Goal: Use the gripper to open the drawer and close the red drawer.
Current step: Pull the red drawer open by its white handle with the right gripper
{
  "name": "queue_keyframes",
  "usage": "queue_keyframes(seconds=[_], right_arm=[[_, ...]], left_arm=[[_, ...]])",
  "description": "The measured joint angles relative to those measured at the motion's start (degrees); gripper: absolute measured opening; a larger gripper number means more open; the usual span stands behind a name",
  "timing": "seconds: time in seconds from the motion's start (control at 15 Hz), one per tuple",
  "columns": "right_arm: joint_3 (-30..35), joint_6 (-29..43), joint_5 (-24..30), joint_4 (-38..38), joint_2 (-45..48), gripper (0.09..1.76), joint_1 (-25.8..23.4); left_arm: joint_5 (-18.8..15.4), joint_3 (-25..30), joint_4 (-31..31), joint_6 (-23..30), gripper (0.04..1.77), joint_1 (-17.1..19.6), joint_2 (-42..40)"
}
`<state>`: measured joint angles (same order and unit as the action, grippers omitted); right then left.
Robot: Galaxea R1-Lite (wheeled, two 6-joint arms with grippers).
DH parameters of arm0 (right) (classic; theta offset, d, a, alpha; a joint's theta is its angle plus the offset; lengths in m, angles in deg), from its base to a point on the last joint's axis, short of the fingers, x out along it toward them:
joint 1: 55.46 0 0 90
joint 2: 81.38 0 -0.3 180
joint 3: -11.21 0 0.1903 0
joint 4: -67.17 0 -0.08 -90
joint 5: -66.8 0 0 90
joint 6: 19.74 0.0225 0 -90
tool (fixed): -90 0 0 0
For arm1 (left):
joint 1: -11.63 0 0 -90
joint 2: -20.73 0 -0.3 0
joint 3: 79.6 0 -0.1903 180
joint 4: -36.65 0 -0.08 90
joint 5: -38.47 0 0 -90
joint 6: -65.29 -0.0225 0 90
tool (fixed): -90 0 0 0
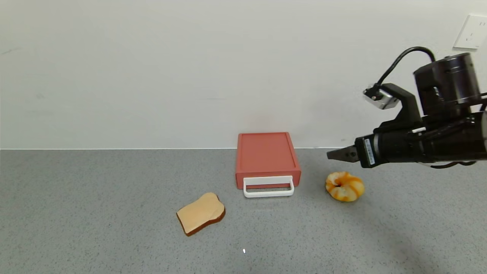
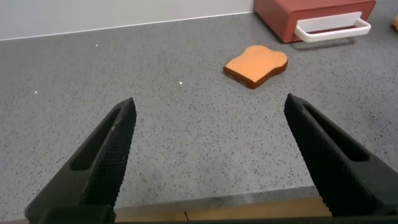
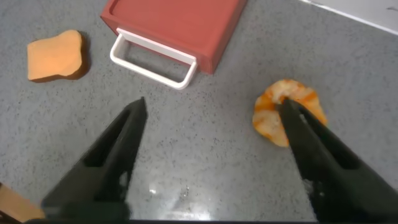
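Observation:
The brick-red drawer lies flat on the grey counter by the wall, its tray pushed in and its white loop handle facing me. My right gripper hangs in the air to the right of the drawer, above a pastry, pointing left, open and empty. In the right wrist view the gripper is partly over the pastry, with the drawer and handle ahead of it. My left gripper is open and empty low over the counter's front edge, out of the head view; the drawer shows far off.
A bread slice lies left of and in front of the drawer; it also shows in the left wrist view and the right wrist view. A glazed orange pastry lies right of the drawer, partly behind a right finger. A wall socket is at top right.

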<state>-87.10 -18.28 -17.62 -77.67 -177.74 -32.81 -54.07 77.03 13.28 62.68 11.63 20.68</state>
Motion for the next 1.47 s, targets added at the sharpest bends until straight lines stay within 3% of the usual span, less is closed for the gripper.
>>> queue_keyframes(seconds=[0.4,0.47,0.8,1.2,1.47], right_arm=[[-5.32,0.17,-0.88,0.44,-8.18,0.68,2.73],[-5.6,0.2,-0.9,0.48,-8.73,0.09,2.9],[-9.42,2.05,-2.47,2.97,-11.43,0.12,4.8],[-25.8,5.51,-3.99,15.27,-18.63,0.12,9.29],[-37.12,9.05,-9.28,22.2,-27.34,0.12,12.5]], left_arm=[[0.0,0.0,-0.02,-0.09,1.72,0.0,0.0],[0.0,0.0,-0.05,-0.09,1.72,0.0,0.0],[0.0,0.0,-0.07,-0.17,1.72,0.0,0.0],[-0.02,0.0,-0.1,-0.15,1.72,0.0,0.0],[-0.02,0.0,-0.1,-0.2,1.72,0.0,0.0]])
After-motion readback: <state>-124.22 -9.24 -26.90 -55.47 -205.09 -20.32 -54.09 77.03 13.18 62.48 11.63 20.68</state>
